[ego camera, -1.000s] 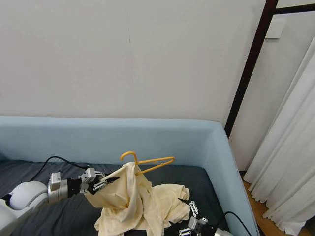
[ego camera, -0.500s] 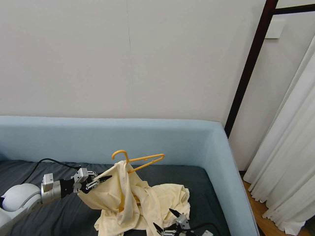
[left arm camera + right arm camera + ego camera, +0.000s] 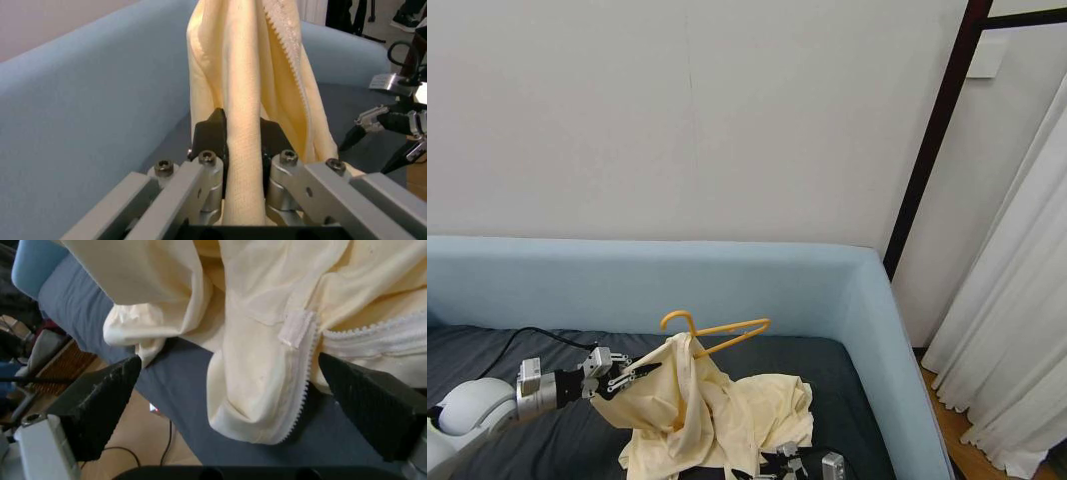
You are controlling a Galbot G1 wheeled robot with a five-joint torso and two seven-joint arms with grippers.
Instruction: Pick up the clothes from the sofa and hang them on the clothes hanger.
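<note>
1. R gripper (image 3: 801, 467) low at front, jaws wide apart, empty, by garment hem.
2. Cream garment (image 3: 727, 425) heaped on sofa (image 3: 627, 285) seat; white tag (image 3: 297, 329), no legible txt.
3. L gripper (image 3: 630, 377) clamped on garment fold, held raised.
4. Yellow hanger (image 3: 723, 329) in garment top, hook up.
</note>
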